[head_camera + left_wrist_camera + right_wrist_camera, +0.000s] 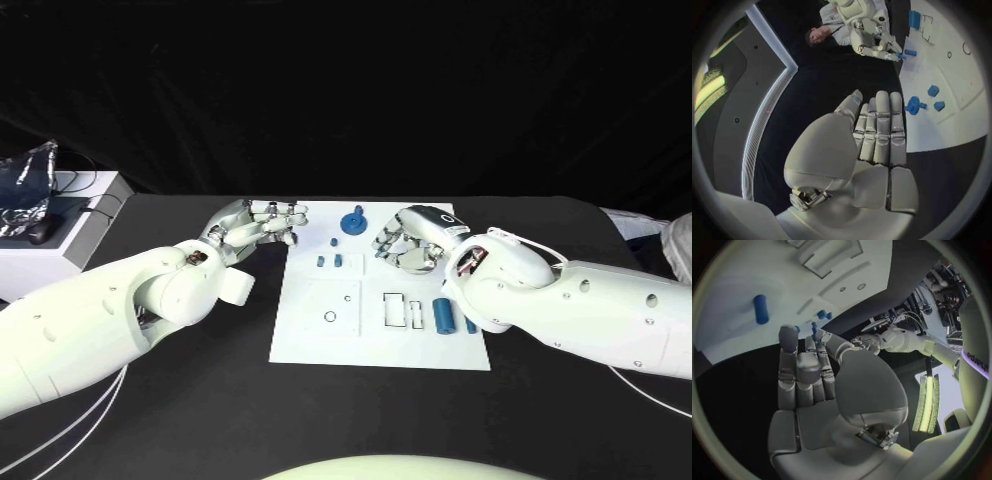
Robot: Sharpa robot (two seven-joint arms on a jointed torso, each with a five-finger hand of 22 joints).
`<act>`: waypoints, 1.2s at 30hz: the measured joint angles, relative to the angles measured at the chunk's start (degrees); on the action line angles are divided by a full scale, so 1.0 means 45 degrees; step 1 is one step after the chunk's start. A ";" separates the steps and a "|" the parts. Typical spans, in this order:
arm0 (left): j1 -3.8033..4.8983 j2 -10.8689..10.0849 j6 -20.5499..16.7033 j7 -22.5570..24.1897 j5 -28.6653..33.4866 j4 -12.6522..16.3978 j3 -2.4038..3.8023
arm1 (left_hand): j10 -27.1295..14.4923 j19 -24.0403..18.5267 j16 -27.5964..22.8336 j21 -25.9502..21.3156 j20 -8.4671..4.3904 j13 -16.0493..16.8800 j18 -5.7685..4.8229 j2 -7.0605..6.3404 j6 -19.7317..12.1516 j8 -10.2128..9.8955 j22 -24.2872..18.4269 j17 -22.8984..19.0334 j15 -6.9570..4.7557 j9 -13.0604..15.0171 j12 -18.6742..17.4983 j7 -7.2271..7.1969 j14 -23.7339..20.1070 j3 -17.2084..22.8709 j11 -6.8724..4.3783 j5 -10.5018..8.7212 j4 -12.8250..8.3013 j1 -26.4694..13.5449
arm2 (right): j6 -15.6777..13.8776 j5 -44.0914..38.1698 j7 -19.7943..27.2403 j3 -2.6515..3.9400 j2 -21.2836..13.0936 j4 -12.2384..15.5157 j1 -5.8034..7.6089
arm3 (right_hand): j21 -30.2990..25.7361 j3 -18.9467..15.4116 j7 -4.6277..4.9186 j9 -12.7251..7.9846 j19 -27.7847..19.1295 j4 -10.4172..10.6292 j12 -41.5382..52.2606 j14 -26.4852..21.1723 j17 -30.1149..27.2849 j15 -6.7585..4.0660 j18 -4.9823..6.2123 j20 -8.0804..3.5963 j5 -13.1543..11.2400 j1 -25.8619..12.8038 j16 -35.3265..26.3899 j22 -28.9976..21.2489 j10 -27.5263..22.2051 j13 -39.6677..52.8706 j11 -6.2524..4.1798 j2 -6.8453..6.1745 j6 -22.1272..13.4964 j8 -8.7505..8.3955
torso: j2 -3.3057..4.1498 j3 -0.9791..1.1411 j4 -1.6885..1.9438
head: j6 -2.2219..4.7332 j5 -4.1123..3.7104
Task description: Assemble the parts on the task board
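Left hand (264,224) hovers empty and loose, right hand holds a small blue part by the task board (325,342), big blue cylinder (446,315) lying unplaced, so barely started

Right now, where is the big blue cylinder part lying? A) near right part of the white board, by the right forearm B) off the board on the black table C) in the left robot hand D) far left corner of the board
A: the large blue cylinder lies on the white task board beside the rectangular slots, close to the right forearm; neither robot hand holds it.

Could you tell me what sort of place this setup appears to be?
Probably a robotics lab test bench: a black table under dark drapes, a white task board with small blue parts, and cabled equipment beside it.
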 measured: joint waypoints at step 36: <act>-0.0013 0.0072 -0.0302 0.0018 0.0020 0.0136 -0.0001 | 0.0000 -0.0001 -0.0050 -0.0062 -0.0001 0.0001 0.0000 0.0000 0.0046 0.0000 0.0043 0.0028 0.0000 -0.0002 0.0000 -0.0046 0.0000 0.0000 0.0000 0.0000 0.0001 0.0000 | 0.1021 -0.1626 -0.0237 -0.0214 0.1748 -0.0981 -0.1134 | -0.0954 0.0007 0.0005 -0.0057 0.0361 -0.0097 0.0019 0.0024 -0.0137 0.0021 0.0000 0.0004 0.0076 0.0020 0.0000 0.0835 0.0000 -0.0014 0.0000 -0.0018 -0.0048 0.0013 | -0.0079 -0.0070 0.0018 | -0.0573 0.0742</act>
